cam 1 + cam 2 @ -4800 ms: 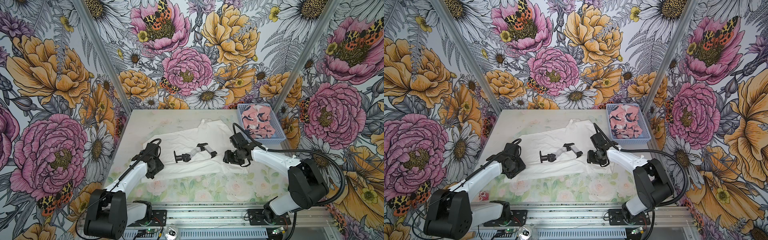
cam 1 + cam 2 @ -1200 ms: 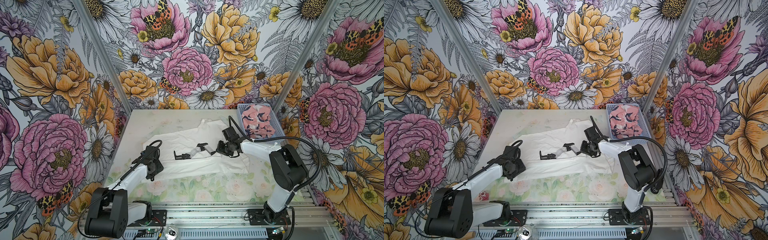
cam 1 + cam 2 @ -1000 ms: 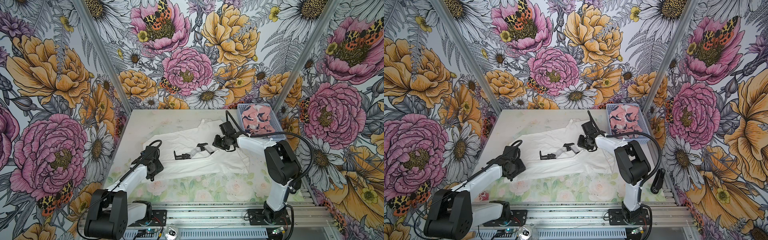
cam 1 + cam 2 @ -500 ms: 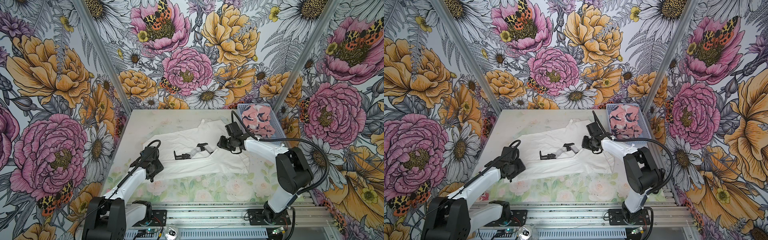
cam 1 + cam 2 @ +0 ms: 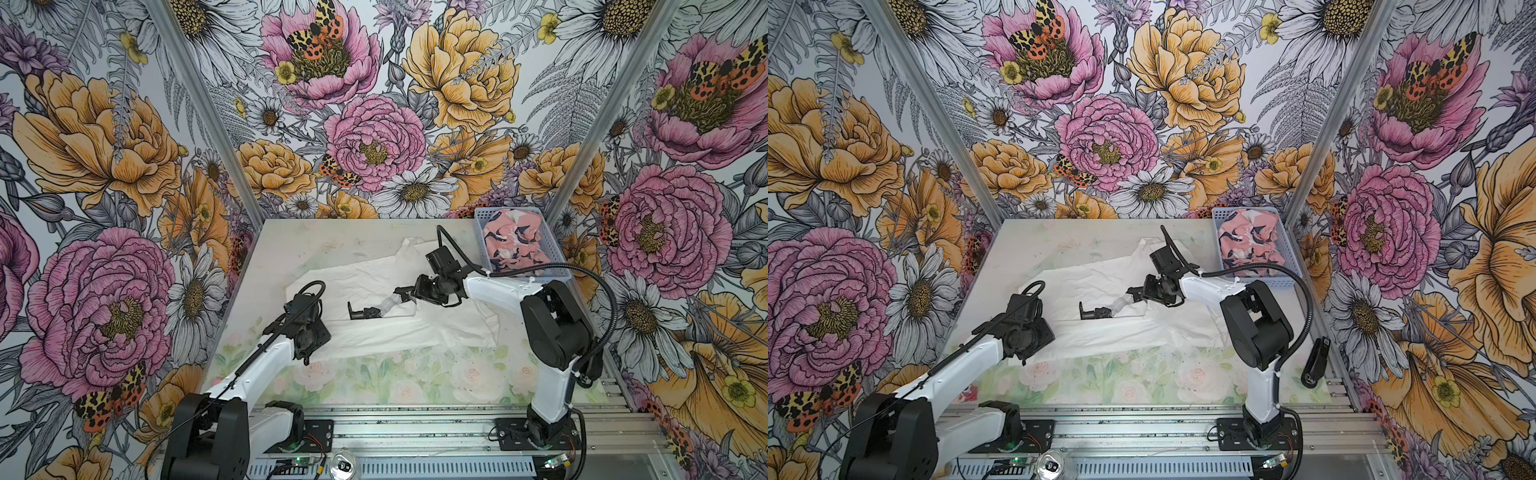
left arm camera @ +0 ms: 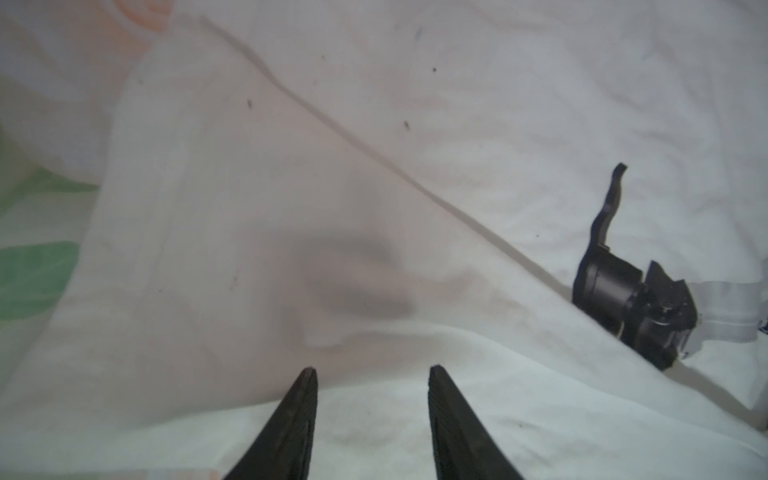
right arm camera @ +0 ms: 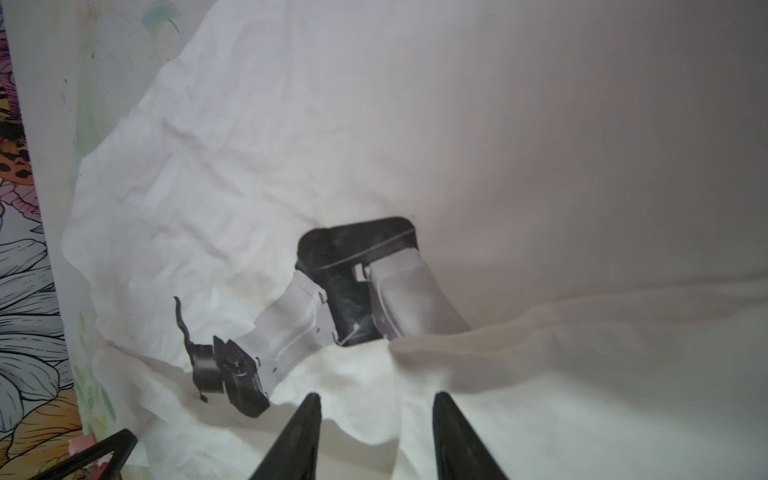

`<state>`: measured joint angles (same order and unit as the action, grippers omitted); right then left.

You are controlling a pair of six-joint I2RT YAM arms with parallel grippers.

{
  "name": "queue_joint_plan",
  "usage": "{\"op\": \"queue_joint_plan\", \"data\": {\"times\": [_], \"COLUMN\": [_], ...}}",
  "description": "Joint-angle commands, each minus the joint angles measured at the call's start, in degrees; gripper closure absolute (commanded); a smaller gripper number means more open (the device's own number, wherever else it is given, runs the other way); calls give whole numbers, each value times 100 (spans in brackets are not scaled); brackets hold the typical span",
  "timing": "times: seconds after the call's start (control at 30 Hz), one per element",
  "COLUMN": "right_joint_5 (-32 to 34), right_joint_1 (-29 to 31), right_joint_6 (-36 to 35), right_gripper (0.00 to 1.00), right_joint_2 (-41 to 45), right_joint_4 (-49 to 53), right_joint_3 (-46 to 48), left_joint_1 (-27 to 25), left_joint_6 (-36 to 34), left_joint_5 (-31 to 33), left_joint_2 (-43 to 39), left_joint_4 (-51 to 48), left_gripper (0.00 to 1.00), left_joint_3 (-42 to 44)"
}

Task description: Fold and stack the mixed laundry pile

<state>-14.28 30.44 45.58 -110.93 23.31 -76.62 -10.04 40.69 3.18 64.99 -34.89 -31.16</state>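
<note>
I see both pincers released: left gripper (image 6: 370,370) near-left, right gripper (image 7: 377,395) far-right, both over the white garment (image 5: 374,332).

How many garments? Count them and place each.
2. White garment spread across the table; pink printed garment bunched in the blue basket, far right corner. Others could hide underneath.

I find no text, label, brand or number that I can read in any view. The white garment (image 5: 395,328) carries only a black-grey graphic (image 5: 380,307) with no lettering on it. In the left wrist view a tiny blue mark (image 6: 764,326) sits at the graphic's edge. It may be print, but it is too small and blurred to read.
</note>
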Motion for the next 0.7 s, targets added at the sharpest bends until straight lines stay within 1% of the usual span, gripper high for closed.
{"op": "queue_joint_plan", "data": {"times": [0.0,0.13,0.3,0.47,0.57,0.67], "right_joint_5": [-13,97,303,277,334,569], "right_joint_1": [-82,-293,-621,-1061,-1243,-1366], "right_joint_6": [-90,-411,-865,-940,-911,-911], "right_gripper": [54,51,49,51,52,52], "right_joint_2": [-72,413,1522,2490,2828,2946], "right_joint_4": [-19,338,1097,1384,1417,1457], "right_joint_3": [-338,64,1013,2314,2852,3163], "left_joint_1": [-140,-218,-212,-218,-199,-191], "left_joint_6": [200,264,184,100,35,-21], "left_joint_5": [34,46,139,186,252,344], "left_joint_2": [21,73,316,457,496,542], "left_joint_4": [-89,-135,-261,-347,-460,-518], "left_gripper": [54,54,53,53,53,53], "left_joint_3": [-7,4,-58,-83,-66,-48]}}
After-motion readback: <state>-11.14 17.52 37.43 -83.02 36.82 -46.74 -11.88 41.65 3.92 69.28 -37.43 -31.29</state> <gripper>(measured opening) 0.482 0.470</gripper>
